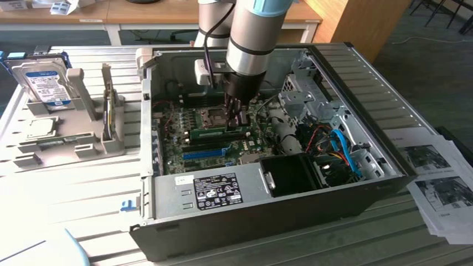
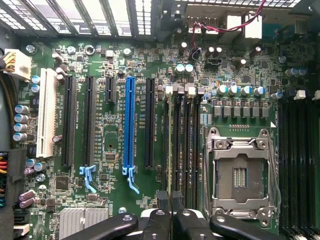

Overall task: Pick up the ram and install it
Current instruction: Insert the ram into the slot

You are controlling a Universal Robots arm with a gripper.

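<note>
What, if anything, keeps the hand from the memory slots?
Likely nothing, so yes: the case is open and the hand, apparently holding the ram, hangs just above the slots.

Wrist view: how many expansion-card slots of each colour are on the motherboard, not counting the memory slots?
White slot: 1
Blue slot: 1
Long black slots: 3
Short black slot: 1
Total: 6

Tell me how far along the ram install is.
Done: the ram is down inside the case. In hand: the pincer seems shut on it at the memory slots. Left: seating; I cannot tell whether it has clicked in.
</note>
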